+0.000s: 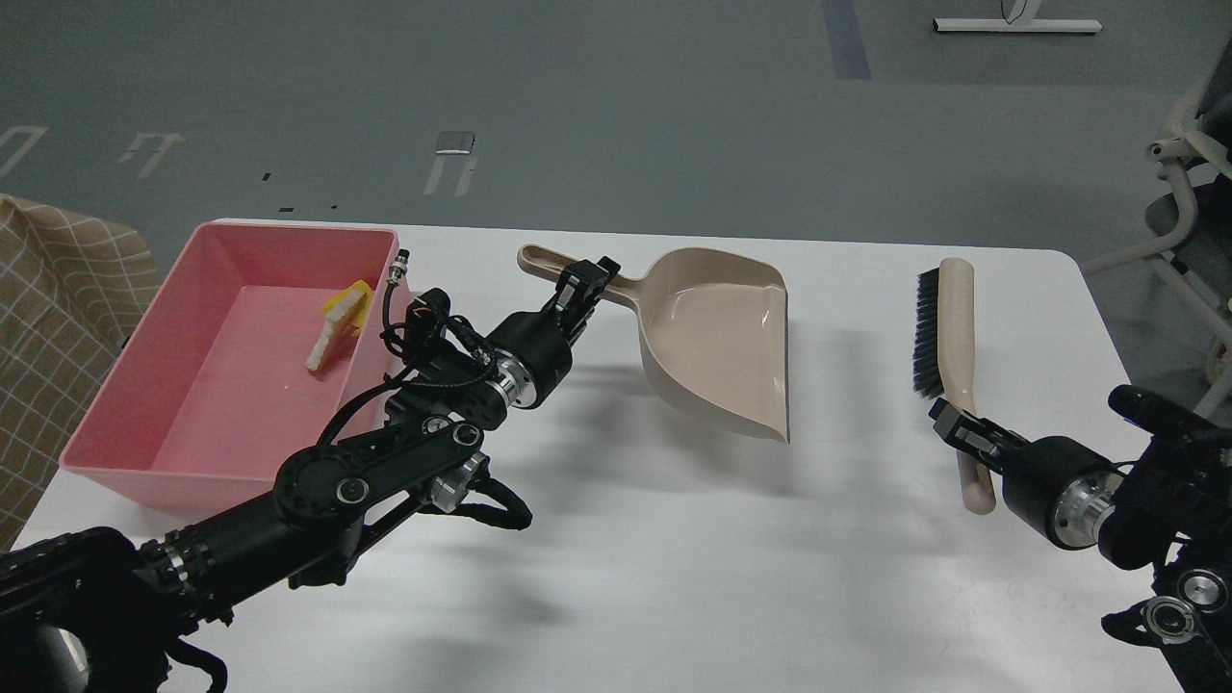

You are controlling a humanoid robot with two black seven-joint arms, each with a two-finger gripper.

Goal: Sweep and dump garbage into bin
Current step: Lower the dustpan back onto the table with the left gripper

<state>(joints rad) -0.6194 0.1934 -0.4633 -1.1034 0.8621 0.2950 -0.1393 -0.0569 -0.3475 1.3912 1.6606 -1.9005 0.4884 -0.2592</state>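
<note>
The pink bin (pixel 144 385) stands at the table's left. Inside it lie the garbage scraps: a yellow sponge chunk (pixel 346 303) and a white bread slice (pixel 325 344), touching each other. My left gripper (pixel 585 281) is shut on the handle of the beige dustpan (pixel 722 337), holding it near the table's middle, right of the bin; the pan looks empty. My right gripper (pixel 956 427) is shut on the handle of the beige brush (pixel 948 337), which is held in the air over the table's right side with black bristles facing left.
The white table (pixel 674 539) has its far edge just behind the bin and brush. A checked beige cloth (pixel 48 318) hangs at the far left. A chair frame (pixel 1189 144) stands off the table's right.
</note>
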